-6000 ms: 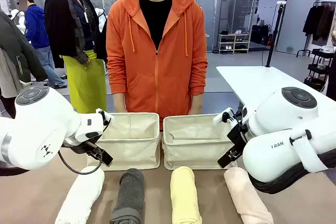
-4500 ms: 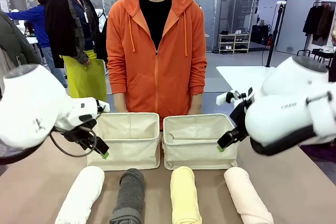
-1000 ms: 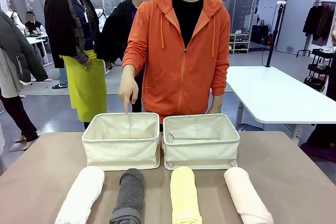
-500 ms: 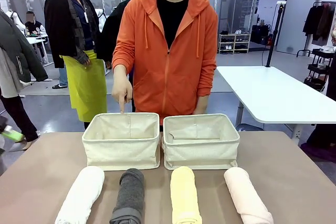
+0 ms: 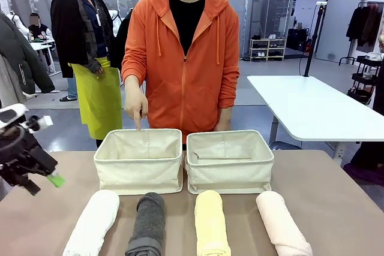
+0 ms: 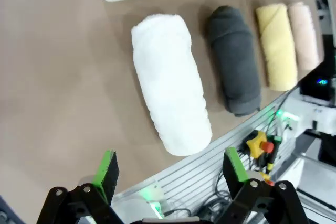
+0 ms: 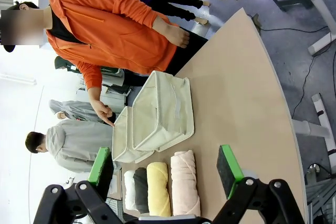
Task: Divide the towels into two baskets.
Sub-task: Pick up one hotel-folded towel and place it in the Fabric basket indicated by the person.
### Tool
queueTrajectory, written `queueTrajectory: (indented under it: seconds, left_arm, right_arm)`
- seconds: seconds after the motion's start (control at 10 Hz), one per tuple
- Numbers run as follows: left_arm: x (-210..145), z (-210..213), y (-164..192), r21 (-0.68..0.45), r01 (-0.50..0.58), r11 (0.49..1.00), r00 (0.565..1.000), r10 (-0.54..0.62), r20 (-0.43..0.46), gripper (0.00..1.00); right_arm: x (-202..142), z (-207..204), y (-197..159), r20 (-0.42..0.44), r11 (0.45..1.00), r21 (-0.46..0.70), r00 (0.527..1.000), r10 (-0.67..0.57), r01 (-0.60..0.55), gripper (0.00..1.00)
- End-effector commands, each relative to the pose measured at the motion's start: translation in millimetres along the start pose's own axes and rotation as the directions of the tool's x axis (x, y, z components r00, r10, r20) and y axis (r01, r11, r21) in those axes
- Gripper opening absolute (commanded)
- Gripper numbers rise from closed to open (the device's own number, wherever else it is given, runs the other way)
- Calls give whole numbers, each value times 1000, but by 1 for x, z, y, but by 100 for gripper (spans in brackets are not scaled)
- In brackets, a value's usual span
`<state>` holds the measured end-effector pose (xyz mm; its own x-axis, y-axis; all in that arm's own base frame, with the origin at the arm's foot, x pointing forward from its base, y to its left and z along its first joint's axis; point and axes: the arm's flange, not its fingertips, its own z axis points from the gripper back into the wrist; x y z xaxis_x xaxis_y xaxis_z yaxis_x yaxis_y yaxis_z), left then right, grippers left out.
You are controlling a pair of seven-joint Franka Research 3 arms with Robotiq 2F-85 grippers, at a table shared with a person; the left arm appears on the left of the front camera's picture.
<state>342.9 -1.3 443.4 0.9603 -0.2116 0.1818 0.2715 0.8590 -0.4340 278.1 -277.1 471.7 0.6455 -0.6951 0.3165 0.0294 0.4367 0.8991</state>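
Four rolled towels lie in a row along the near table edge: white (image 5: 93, 223), dark grey (image 5: 146, 223), pale yellow (image 5: 211, 223) and pale pink (image 5: 282, 223). Behind them stand two cream baskets side by side, the left one (image 5: 138, 172) and the right one (image 5: 230, 172). My left gripper (image 5: 42, 183) hovers open at the table's left side, above and left of the white towel (image 6: 170, 106). From the left wrist its jaws (image 6: 170, 166) are wide apart and hold nothing. My right gripper (image 7: 165, 167) is open high above the table, far from the pink towel (image 7: 184, 182).
A person in an orange hoodie stands behind the baskets, one hand (image 5: 137, 105) pointing a finger down at the left basket's far rim. Other people stand farther back. A white table (image 5: 312, 109) is off to the right. Bare tabletop lies on both sides of the baskets.
My left gripper has come into the front view at the left edge. The person has shifted left while the finger stays over the left basket. Towels and baskets have not moved.
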Motion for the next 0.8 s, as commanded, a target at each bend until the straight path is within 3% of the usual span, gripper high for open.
queueTrajectory:
  seconds: [0.0, 0.7]
  left_arm:
    - [-31, -50, -19, 109, 28, 994, 1000, -28, -1, 100]
    - [-17, -124, -28, 240, -29, 970, 999, 34, -18, 100]
  right_arm:
    - [-1, 2, 2, 11, 1000, 12, 1000, 3, -3, 100]
    - [-1, 2, 2, 11, 1000, 12, 1000, 3, -3, 100]
